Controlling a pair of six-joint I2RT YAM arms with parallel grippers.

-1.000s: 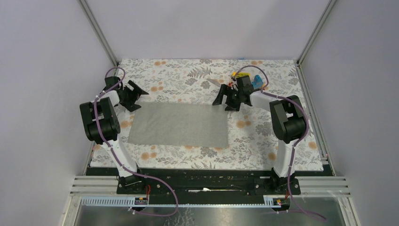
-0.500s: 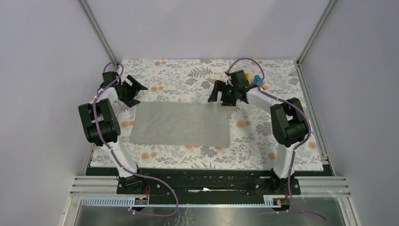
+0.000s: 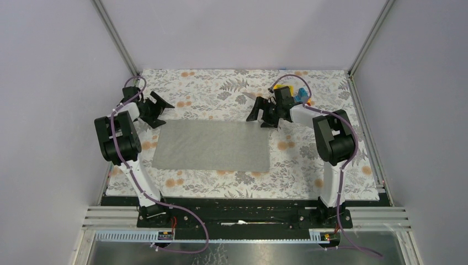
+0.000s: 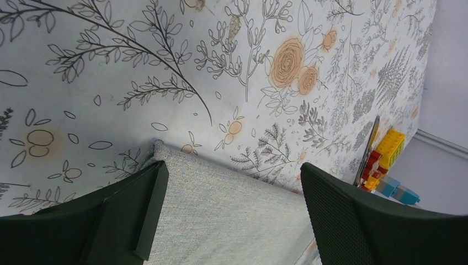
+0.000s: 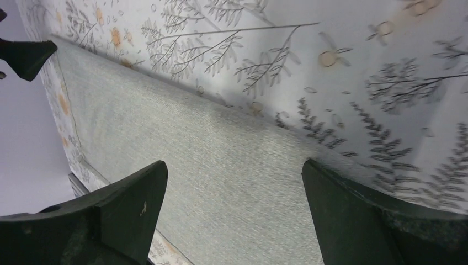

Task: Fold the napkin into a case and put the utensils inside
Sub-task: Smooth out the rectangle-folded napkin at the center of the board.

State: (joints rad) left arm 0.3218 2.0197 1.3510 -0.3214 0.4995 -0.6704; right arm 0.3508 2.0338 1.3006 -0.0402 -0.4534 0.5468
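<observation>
The grey napkin (image 3: 212, 145) lies flat as a wide rectangle on the floral tablecloth. My left gripper (image 3: 159, 109) is open and empty, just above the napkin's far left corner (image 4: 160, 149), which shows between its fingers in the left wrist view (image 4: 232, 171). My right gripper (image 3: 258, 116) is open and empty over the napkin's far right corner, with grey cloth (image 5: 221, 165) between its fingers (image 5: 234, 165). One slim silver utensil (image 4: 372, 141) shows edge-on beside the toy blocks. The other is hidden behind the right arm.
Colourful toy blocks (image 3: 299, 95) sit at the far right behind the right wrist; they also show in the left wrist view (image 4: 386, 160). The floral tablecloth (image 3: 221, 83) covers the table, with metal frame posts at the far corners.
The right gripper shifted slightly left at the napkin's far right corner, then came back a little to the right. The left gripper shifted slightly at the far left corner. The napkin stays flat.
</observation>
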